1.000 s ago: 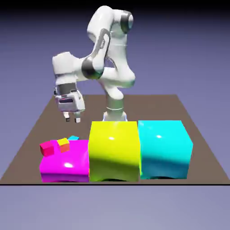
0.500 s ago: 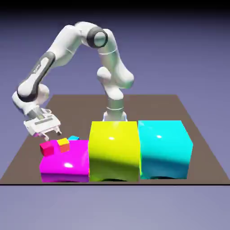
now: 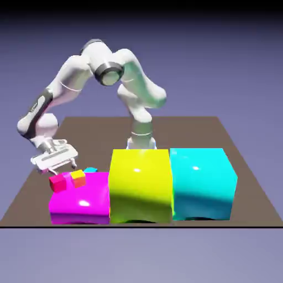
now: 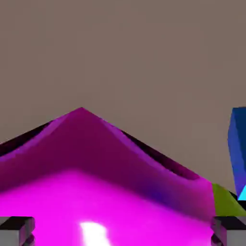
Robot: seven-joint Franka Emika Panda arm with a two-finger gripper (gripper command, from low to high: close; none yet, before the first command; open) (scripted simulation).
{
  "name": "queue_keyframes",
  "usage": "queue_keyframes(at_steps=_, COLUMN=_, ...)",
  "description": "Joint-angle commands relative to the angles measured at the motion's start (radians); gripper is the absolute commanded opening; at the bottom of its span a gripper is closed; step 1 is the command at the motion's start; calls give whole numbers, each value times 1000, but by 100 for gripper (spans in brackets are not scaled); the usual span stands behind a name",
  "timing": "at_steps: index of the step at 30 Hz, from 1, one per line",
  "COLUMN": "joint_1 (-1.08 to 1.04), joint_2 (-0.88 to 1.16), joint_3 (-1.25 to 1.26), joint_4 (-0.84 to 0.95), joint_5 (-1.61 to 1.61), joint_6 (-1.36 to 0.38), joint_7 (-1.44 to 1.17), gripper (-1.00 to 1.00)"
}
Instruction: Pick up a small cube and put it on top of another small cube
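In the exterior view a small red cube and a small orange cube show side by side at the upper left edge of the big magenta block. A small cyan cube peeks out just behind them. I cannot tell whether they rest on the block or behind it. My gripper hangs open just above the red cube. In the hand view the gripper is open, its fingertips wide apart over the magenta block. The red and orange cubes are hidden there.
A big yellow block and a big cyan block stand in a row to the exterior view's right of the magenta one. A blue-cyan edge and a yellow-green patch show at the hand view's right. Brown table lies behind.
The hand has swung down and toward the exterior view's left, from above the table to just over the small cubes. In the last half second it shifted only slightly. The cubes have not moved.
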Motion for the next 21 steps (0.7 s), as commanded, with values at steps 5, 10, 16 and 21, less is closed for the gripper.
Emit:
queue_keyframes(at_steps=5, joint_1=181, joint_2=-6, joint_3=-142, joint_4=-98, joint_5=-49, joint_6=60, joint_7=-59, gripper=0)
queue_keyframes(at_steps=10, joint_1=362, joint_2=-40, joint_3=-259, joint_4=-205, joint_5=-122, joint_6=151, joint_7=-120, gripper=0)
queue_keyframes(at_steps=16, joint_1=353, joint_2=41, joint_3=-123, joint_4=-232, joint_5=16, joint_6=217, joint_7=-184, gripper=0)
queue_keyframes(at_steps=21, joint_1=364, joint_2=7, joint_3=-182, joint_4=-226, joint_5=-43, joint_6=194, joint_7=-161, gripper=-100)
